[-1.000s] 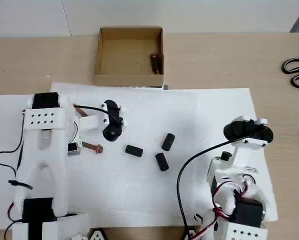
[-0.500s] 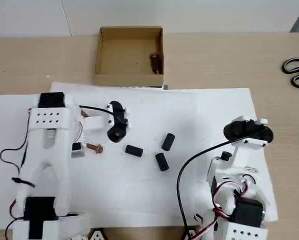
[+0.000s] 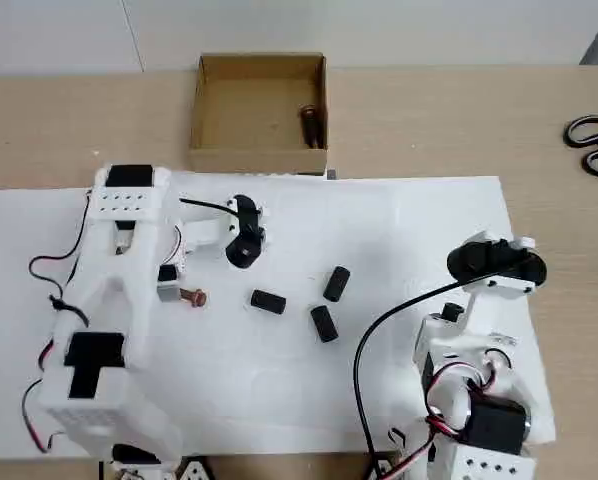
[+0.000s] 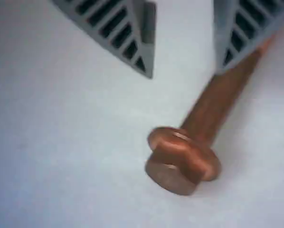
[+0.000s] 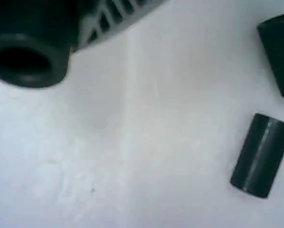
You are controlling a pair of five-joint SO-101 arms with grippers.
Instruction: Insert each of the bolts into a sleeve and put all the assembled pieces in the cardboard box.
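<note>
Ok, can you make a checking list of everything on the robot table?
Surface: white sheet on a wooden table.
Job's things: bolts lying on the sheet; three loose sleeves; box holding one assembled piece.
Clutter: scissors on the table.
Grippers: left gripper open over a bolt; right gripper shut on a held sleeve.
Cables: black cable looping beside the right arm.
Surroundings: nothing seen.
</note>
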